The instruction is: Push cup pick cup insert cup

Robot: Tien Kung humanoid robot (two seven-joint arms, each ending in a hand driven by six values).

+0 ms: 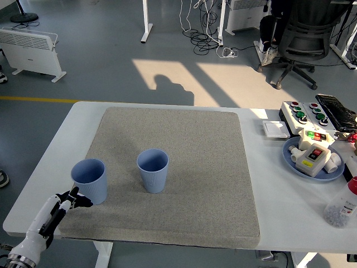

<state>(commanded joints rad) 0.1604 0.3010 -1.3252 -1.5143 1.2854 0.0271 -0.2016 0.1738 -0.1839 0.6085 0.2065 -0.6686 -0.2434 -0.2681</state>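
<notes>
2 blue cups (90,180) (152,170) (both empty); left hand (71,200) touches one, grip unclear.

The scene is bright and unevenly lit. Sunlight falls in skewed patches on the grey floor (184,78) beyond the table's far edge, with a dark rounded shadow cutting into them. The cups (152,170) cast only faint, soft shadows on the mat (212,167). The picture is sharp throughout, with slight softness towards the corners.
</notes>
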